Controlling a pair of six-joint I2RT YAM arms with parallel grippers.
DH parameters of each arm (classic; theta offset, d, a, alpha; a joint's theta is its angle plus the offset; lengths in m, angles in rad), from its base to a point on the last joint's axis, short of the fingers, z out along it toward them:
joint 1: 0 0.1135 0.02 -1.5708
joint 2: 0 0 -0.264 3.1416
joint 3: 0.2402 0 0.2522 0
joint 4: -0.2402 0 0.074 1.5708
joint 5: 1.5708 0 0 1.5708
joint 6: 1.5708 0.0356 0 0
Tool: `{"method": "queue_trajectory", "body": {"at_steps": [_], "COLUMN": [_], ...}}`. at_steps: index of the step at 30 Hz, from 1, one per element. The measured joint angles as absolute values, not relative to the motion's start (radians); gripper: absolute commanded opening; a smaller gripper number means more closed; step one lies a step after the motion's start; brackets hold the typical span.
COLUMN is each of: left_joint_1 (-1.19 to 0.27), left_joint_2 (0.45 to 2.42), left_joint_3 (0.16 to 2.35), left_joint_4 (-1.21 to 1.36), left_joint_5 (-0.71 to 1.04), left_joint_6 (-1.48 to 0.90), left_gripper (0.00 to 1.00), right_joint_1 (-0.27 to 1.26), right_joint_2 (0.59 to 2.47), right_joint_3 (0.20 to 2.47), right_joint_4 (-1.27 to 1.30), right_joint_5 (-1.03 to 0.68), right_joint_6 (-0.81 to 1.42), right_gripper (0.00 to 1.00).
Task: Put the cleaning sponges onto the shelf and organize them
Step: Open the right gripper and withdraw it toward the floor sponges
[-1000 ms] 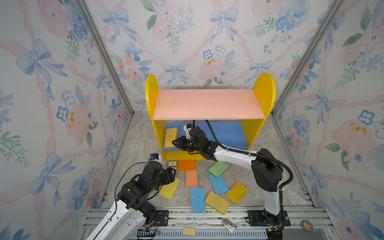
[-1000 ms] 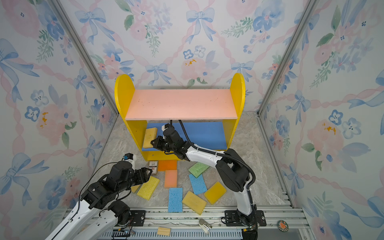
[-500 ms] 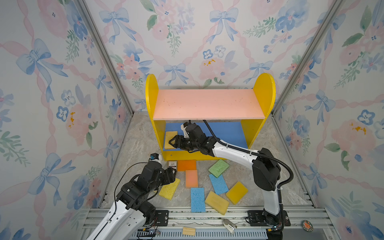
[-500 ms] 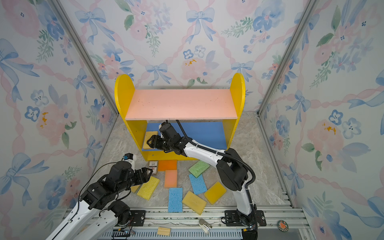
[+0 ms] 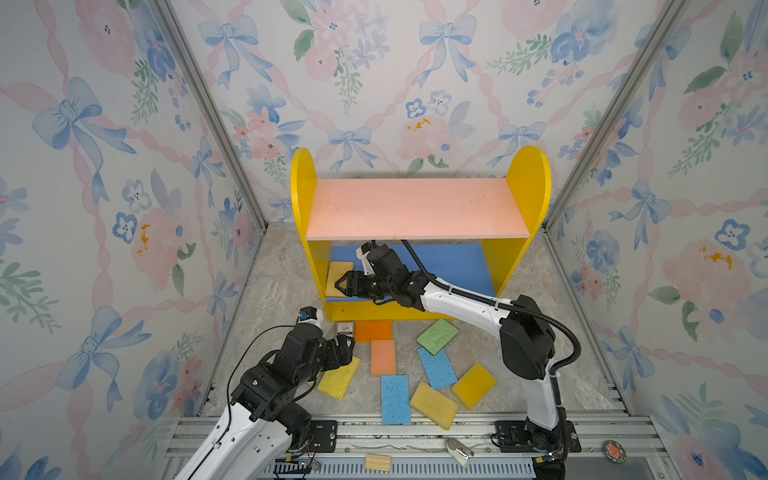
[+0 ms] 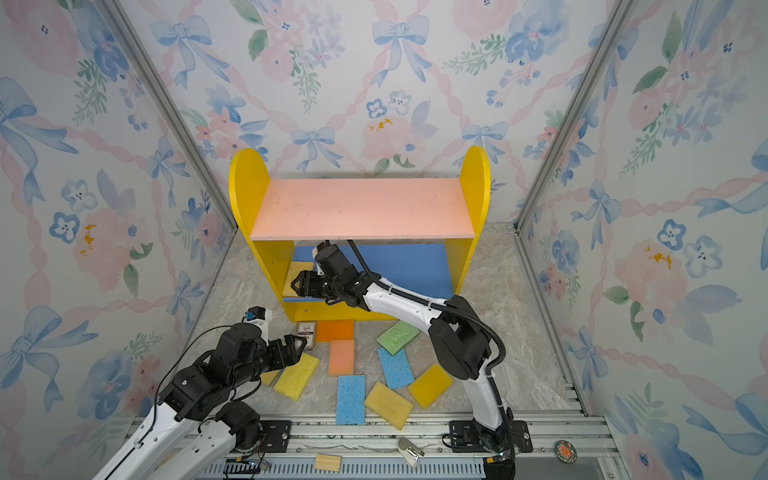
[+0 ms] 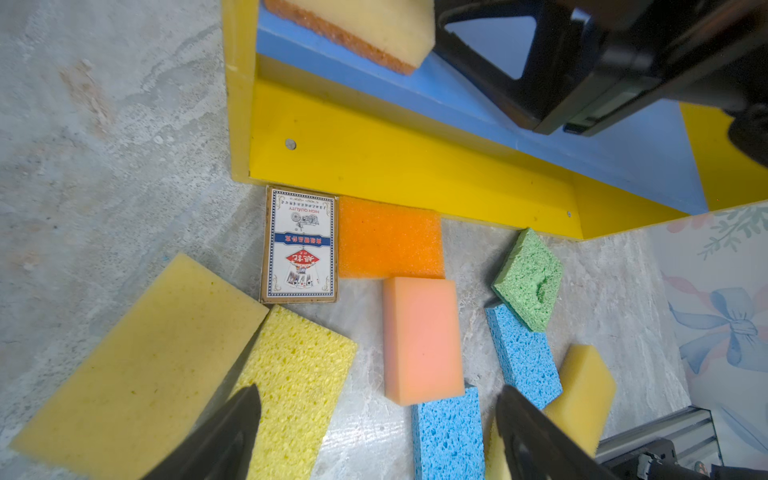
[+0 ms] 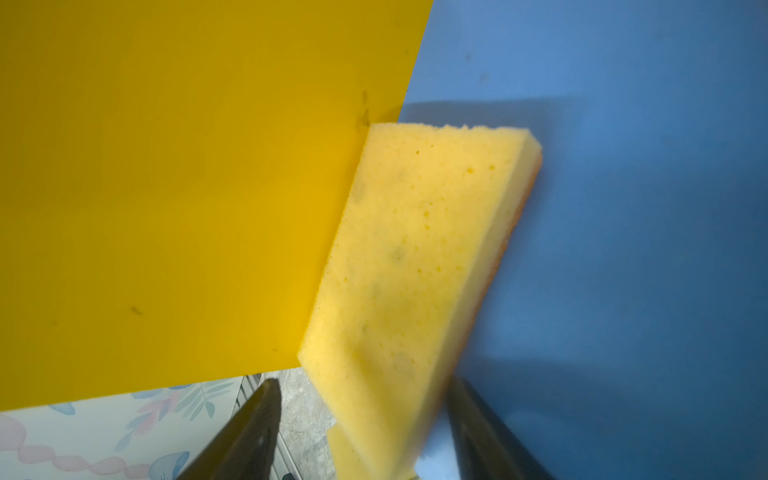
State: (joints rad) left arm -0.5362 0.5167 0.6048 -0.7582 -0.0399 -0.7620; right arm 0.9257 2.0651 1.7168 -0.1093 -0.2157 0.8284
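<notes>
Sponge placement on the shelf (image 5: 415, 208) is judged barely begun.

In both top views, one pale yellow sponge (image 5: 338, 269) is seen lying on the lower blue board (image 5: 449, 266). It is at the left end, against the yellow side panel (image 5: 309, 249), with its long axis running front to back. The right tool (image 5: 340, 285) is reached in from the front and right, its jaws spread about the sponge's near end. The left tool (image 5: 348, 347) is held low over the worktop (image 5: 282, 291), spread and empty, just beside a bright yellow sponge (image 5: 337, 380). The remaining sponges are scattered in front of the shelf.

In the left wrist view, the bright yellow sponge (image 7: 299, 365) is shown under one finger of the left tool (image 7: 378, 395), touching a mustard sponge (image 7: 137, 357). A peach sponge (image 7: 422, 336) lies between the fingers, and a card box (image 7: 300, 245) rests at the shelf's foot.

In the right wrist view, the pale yellow sponge (image 8: 415, 249) is laid along the right tool's (image 8: 361, 395) line of reach. A gap is seen beside one finger, so the sponge is taken as released. A straight withdrawal along that long axis is judged necessary, so that the sponge is not dragged forward.
</notes>
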Motion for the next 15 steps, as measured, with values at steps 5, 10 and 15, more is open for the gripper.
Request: {"method": "queue_trajectory", "body": {"at_steps": [5, 10, 15], "left_joint_1": [-0.536, -0.536, -0.536], "left_joint_2": [0.517, 0.516, 0.500], "left_joint_3": [0.605, 0.605, 0.606], "left_joint_4": [-0.758, -0.758, -0.757], "left_joint_5": [-0.036, -0.036, -0.036], "left_joint_6": [-0.762, -0.761, -0.758], "left_gripper": [0.96, 0.98, 0.98], "right_joint_1": [0.923, 0.923, 0.925], "right_joint_2": [2.062, 2.009, 1.898], "right_joint_3": [1.712, 1.660, 1.576], "right_joint_4": [-0.108, -0.126, -0.181], "right_joint_5": [-0.208, -0.174, -0.123], "right_joint_6": [0.817, 0.790, 0.764], "right_gripper": [0.69, 0.71, 0.71]}}
